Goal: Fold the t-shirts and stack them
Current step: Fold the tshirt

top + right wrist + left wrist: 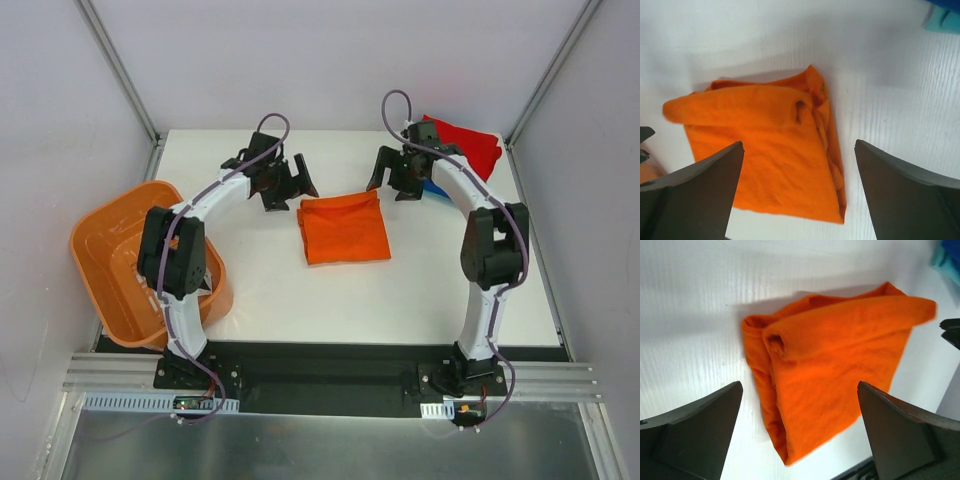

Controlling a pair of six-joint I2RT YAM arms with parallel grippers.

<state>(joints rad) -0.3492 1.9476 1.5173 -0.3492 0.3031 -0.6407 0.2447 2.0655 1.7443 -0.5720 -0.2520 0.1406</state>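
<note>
Because it is thin knit cloth, the orange shirt [343,227] will probably handle as light, soft and limp, sagging and coming unfolded if only its top layer is lifted. The safest hold looks to be a pinch through all layers at the two far corners, one corner per gripper. The shirt lies folded into a rough square at the middle of the white table [300,290], bright orange, with layered edges on its left side and a small rolled tuck near its far left corner; its surface is mildly rumpled, not flat. The left gripper [288,190] hovers just beyond the shirt's far left corner with its fingers spread wide and nothing between them. The right gripper [395,180] hovers beyond the far right corner, likewise wide apart and empty. At the far right corner of the table a red shirt [465,145] lies on top of a blue cloth [432,187], well apart from the orange one. An orange tub [100,250] sits at the table's left edge.
</note>
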